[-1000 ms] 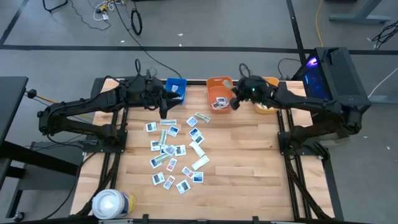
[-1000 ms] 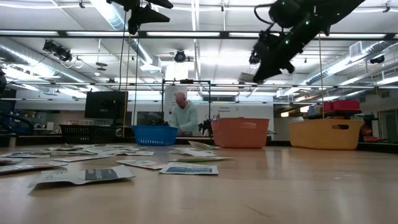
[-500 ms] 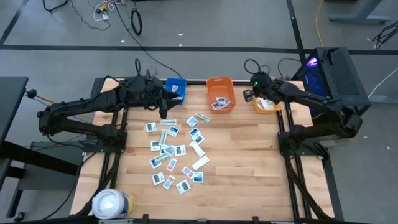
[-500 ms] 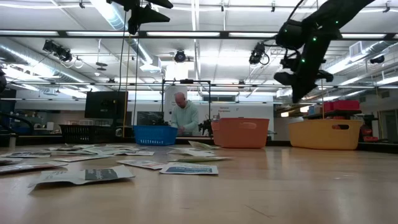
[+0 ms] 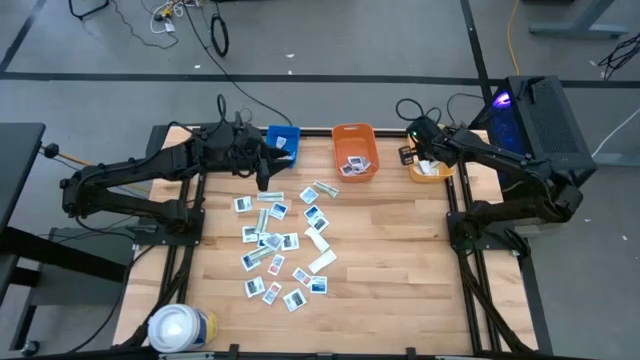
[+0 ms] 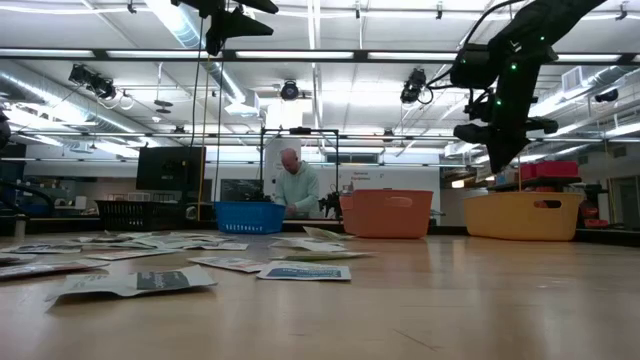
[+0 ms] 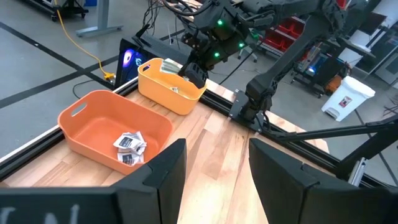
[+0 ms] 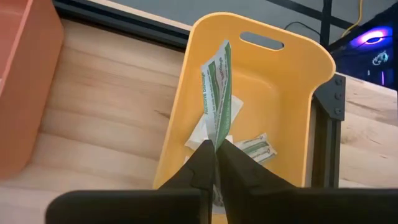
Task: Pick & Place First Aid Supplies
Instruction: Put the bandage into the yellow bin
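- Wooden surface (image 5: 390,250) seen whole only from above; near edge alone in focus at table height, far rim lost behind bins.
- Large white lidded tub with yellow-blue band at the near left corner, wholly inside the frame from above, out of frame in the low view.
- Left arm parked over the back left of the surface, left gripper (image 5: 262,178) hanging just beside the blue bin (image 5: 283,142); jaws spread with nothing between them, as seen from its own wrist.
- Right gripper (image 5: 412,155) poised over the yellow bin (image 8: 292,93), jaws pressed together and pinching a green-and-white packet (image 8: 216,102) upright above the bin's interior; grip plain only from the right wrist, a dark blur from above.
- Orange bin (image 7: 112,127) between blue and yellow, a few white packets (image 7: 129,143) inside, visible from above and from the left wrist, hidden by the wall at table height.
- More green-printed packets (image 8: 256,147) on the yellow bin's floor, half covered by the jaws.
- First aid supplies (image 5: 280,245) scattered over the middle left of the surface, well apart from the right gripper; print too small to read from above, flattened to slivers in the low view.
- Person (image 6: 296,187) in a pale top in the room beyond, lower body hidden behind the blue bin.
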